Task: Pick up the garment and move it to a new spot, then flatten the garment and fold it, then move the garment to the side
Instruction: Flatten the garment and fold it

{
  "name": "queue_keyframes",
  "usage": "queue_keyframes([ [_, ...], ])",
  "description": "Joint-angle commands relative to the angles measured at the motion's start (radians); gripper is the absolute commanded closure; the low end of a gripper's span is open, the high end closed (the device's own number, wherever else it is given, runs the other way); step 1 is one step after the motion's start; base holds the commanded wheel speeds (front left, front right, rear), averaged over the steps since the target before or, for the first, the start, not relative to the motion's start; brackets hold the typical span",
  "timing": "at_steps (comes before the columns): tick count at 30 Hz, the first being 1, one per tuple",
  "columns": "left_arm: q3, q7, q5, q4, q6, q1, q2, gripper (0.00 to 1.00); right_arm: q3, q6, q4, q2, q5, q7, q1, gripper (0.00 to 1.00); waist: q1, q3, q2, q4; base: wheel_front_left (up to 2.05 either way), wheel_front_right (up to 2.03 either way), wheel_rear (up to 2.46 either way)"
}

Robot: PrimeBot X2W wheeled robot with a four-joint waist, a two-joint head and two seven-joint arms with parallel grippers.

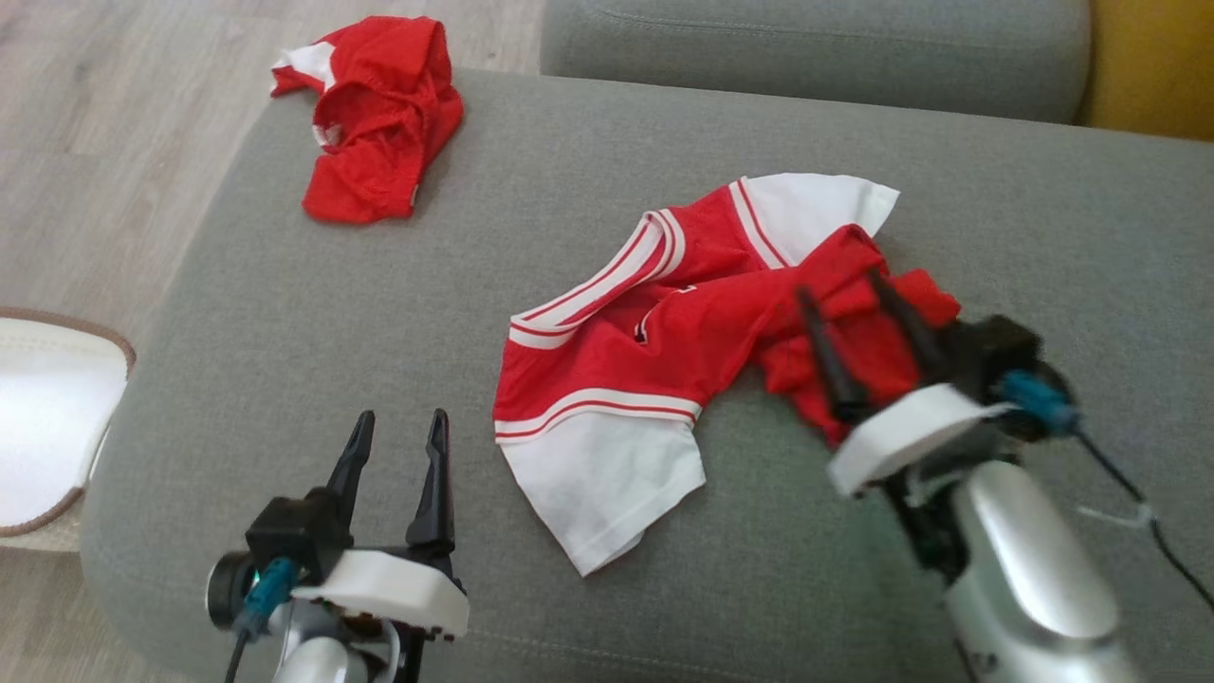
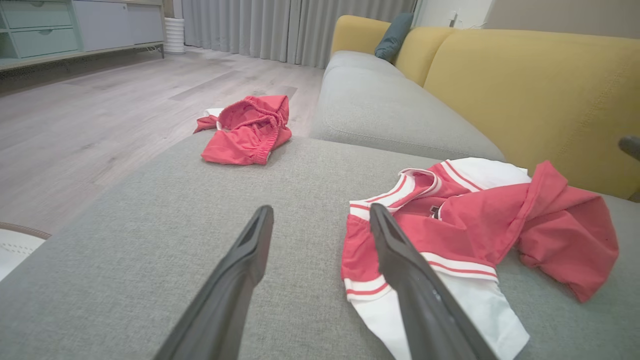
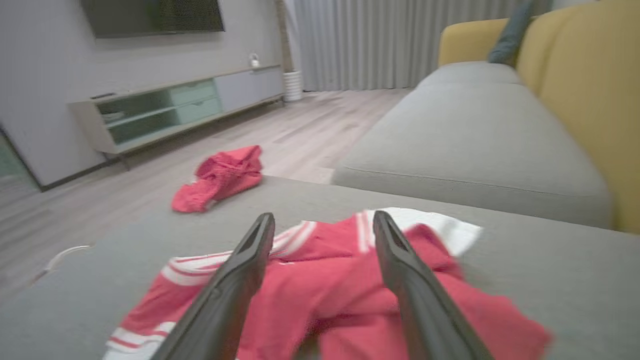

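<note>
Head view: the red and white shirt (image 1: pixel 616 351) lies bunched on the gray sofa (image 1: pixel 332 313). The right gripper (image 1: pixel 842 286) hangs open over its crumpled end; the left gripper (image 1: pixel 402 417) is open nearby, not touching. To flatten it, pinch two edges and pull gently apart.

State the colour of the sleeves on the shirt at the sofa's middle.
White sleeves, with red-and-white striped bands joining the red shirt; the head view shows it best.

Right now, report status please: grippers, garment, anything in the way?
Left gripper open, empty. Right gripper open over jersey. It lies crumpled on sofa, unfolded. Red shorts lie apart, far corner.
</note>
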Motion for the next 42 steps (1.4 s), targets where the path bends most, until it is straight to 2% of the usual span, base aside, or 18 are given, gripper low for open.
queue_keyframes([
  [1,0.033,-0.012,0.005,-0.039,-0.001,-0.027,0.000,0.00,-0.048,0.008,-0.029,0.015,-0.049,0.019,-0.003,0.00,0.0000,0.008,0.0000,-0.007,0.00,0.00,0.00],
  [4,0.030,-0.012,0.004,-0.042,-0.003,-0.032,0.000,0.00,-0.156,0.008,-0.024,-0.001,-0.147,0.069,0.009,0.00,0.0000,0.024,0.0000,-0.007,0.00,0.00,0.00],
  [7,0.025,-0.012,0.001,-0.044,-0.003,-0.040,0.000,0.00,-0.215,0.008,-0.010,-0.021,-0.215,0.115,0.003,0.00,0.0000,0.045,0.0000,0.001,0.00,0.00,0.00],
  [15,0.016,-0.012,-0.007,-0.044,0.003,-0.066,0.000,0.00,-0.244,0.008,0.100,-0.064,-0.273,0.174,-0.070,0.00,0.0000,0.092,0.0000,0.032,0.00,0.00,0.00],
  [17,0.017,-0.012,-0.008,-0.043,0.004,-0.072,0.000,0.00,-0.251,0.008,0.137,-0.070,-0.279,0.166,-0.104,0.71,0.0000,0.102,0.0000,0.039,0.00,0.00,0.00],
  [18,0.017,-0.012,-0.008,-0.043,0.003,-0.074,0.000,0.00,-0.252,0.008,0.157,-0.072,-0.284,0.164,-0.122,1.00,0.0000,0.108,0.0000,0.042,0.00,0.00,0.00],
  [24,0.016,-0.012,-0.007,-0.042,0.002,-0.086,0.000,0.00,-0.263,0.008,0.241,-0.074,-0.312,0.108,-0.238,1.00,0.0000,0.127,0.0000,0.055,0.00,0.00,0.00],
  [27,0.017,-0.012,-0.005,-0.043,0.002,-0.089,0.000,0.00,-0.286,0.008,0.257,-0.065,-0.350,0.020,-0.307,1.00,0.0000,0.133,0.0000,0.059,0.00,0.00,0.00],
  [28,0.019,-0.012,-0.003,-0.044,0.003,-0.090,0.000,0.00,-0.306,0.008,0.255,-0.058,-0.391,-0.050,-0.338,1.00,0.0000,0.135,0.0000,0.058,0.00,0.00,0.00],
  [30,0.021,-0.012,-0.002,-0.044,0.005,-0.090,0.000,0.00,-0.326,0.008,0.254,-0.046,-0.437,-0.105,-0.349,1.00,0.0000,0.135,0.0000,0.055,0.00,0.00,0.00],
  [36,0.030,-0.012,0.002,-0.052,0.008,-0.088,0.000,0.00,-0.375,0.008,0.265,-0.007,-0.494,-0.159,-0.267,1.00,0.0000,0.137,0.0000,0.026,0.00,0.00,0.00],
  [42,0.042,-0.012,0.010,-0.056,0.005,-0.081,0.000,0.00,-0.409,0.008,0.254,0.014,-0.481,-0.169,-0.097,1.00,0.0000,0.139,0.0000,-0.029,0.00,0.00,0.00],
])
